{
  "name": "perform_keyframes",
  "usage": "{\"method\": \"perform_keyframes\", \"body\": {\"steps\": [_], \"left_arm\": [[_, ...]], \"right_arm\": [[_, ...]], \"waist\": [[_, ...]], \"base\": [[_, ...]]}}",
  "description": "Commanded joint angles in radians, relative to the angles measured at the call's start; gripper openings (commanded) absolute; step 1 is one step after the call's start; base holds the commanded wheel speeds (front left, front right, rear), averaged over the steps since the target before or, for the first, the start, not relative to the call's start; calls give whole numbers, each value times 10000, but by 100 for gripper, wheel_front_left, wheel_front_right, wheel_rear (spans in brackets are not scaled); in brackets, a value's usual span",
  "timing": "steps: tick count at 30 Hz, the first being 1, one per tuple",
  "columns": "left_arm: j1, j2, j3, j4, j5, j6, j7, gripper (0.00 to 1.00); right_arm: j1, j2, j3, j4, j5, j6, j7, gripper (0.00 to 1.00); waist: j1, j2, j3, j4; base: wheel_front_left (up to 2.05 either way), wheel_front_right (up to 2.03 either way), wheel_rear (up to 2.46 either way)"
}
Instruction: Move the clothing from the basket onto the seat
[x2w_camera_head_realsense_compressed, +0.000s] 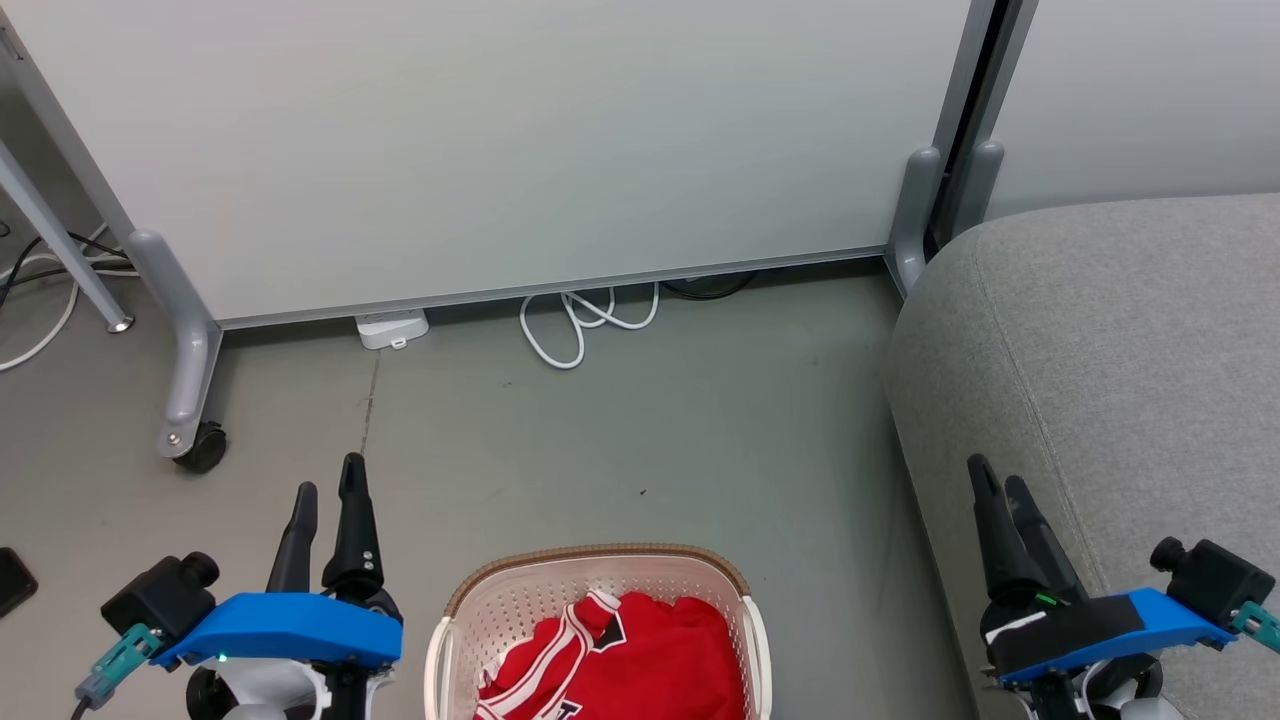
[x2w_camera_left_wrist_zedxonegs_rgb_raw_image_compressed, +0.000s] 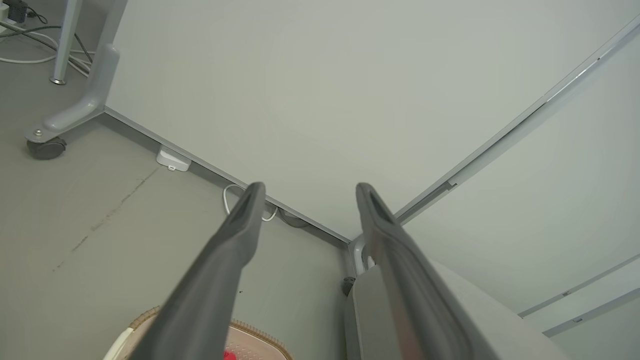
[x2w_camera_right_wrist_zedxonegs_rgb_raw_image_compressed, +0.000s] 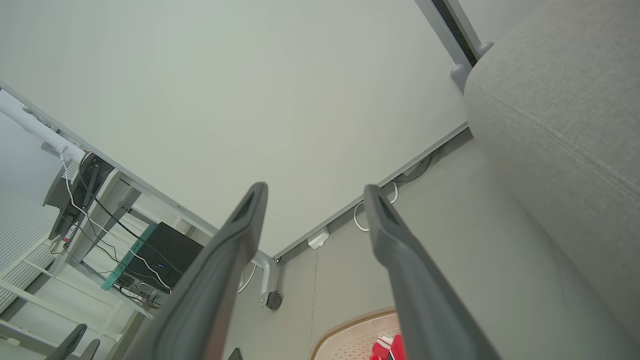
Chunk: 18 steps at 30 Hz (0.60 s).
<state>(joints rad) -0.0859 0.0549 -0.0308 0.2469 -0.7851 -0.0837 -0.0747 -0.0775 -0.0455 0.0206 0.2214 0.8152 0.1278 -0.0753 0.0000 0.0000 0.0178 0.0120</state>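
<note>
At the lower left of the head view, the left gripper (x2w_camera_head_realsense_compressed: 327, 478) hangs empty with its fingers spread, beside the basket (x2w_camera_head_realsense_compressed: 600, 553) at bottom centre. The clothing (x2w_camera_head_realsense_compressed: 640, 650) lies bunched inside the basket, none of it lifted yet. At the lower right, the right gripper (x2w_camera_head_realsense_compressed: 997, 473), likewise spread and empty, hovers over the edge of the seat (x2w_camera_head_realsense_compressed: 1120, 350). Both probably flank the load ready for a reach.

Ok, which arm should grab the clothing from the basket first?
Probably left: the left pincer, open, hangs beside the basket, nearer the clothing. The right pincer, also open, sits farther off, by the seat edge.
</note>
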Motion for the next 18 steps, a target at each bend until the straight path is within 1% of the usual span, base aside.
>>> {"method": "perform_keyframes", "body": {"steps": [1, 18], "left_arm": [[-285, 85, -77, -73, 273, 36, -87, 100], [-430, 247, -703, 300, 2307, 284, -599, 100]], "right_arm": [[-258, -52, 44, -67, -313, 26, -77, 100], [-309, -58, 339, 134, -2580, 27, -591, 100]], "waist": [[0, 0, 0, 5], [0, 0, 27, 73]], "base": [[0, 0, 0], [0, 0, 0]]}}
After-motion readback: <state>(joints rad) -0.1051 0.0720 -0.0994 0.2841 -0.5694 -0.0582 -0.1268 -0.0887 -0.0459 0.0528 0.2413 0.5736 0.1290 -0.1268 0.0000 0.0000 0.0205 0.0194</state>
